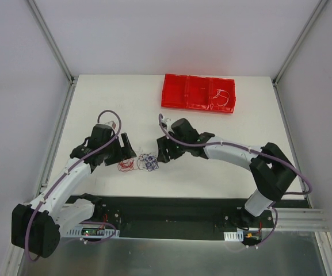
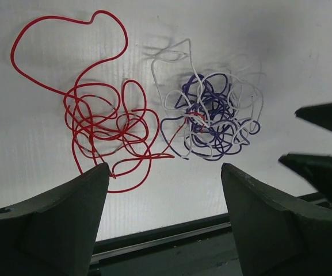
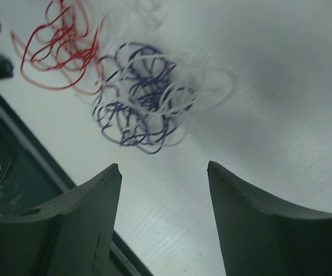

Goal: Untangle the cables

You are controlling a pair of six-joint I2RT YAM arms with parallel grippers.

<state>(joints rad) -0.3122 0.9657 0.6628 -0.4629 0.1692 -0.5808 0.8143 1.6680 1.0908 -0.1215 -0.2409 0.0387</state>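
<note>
The cables lie on the white table between the two grippers. A loose red cable [image 2: 105, 123] is spread to the left, and one thin red strand runs from it into a knotted white and dark purple clump [image 2: 212, 118]. The top view shows the red cable [image 1: 125, 165] beside the clump [image 1: 148, 161]. My left gripper [image 2: 164, 168] is open just short of the cables, with nothing between its fingers. My right gripper [image 3: 163, 165] is also open and empty, close to the purple and white clump [image 3: 140, 106], with the red cable [image 3: 62, 43] beyond it.
A red tray [image 1: 177, 92] with compartments sits at the back of the table and holds a thin white wire [image 1: 222, 98]. The black base rail [image 1: 171, 210] runs along the near edge. The right gripper's fingers [image 2: 324, 167] show at the right of the left wrist view.
</note>
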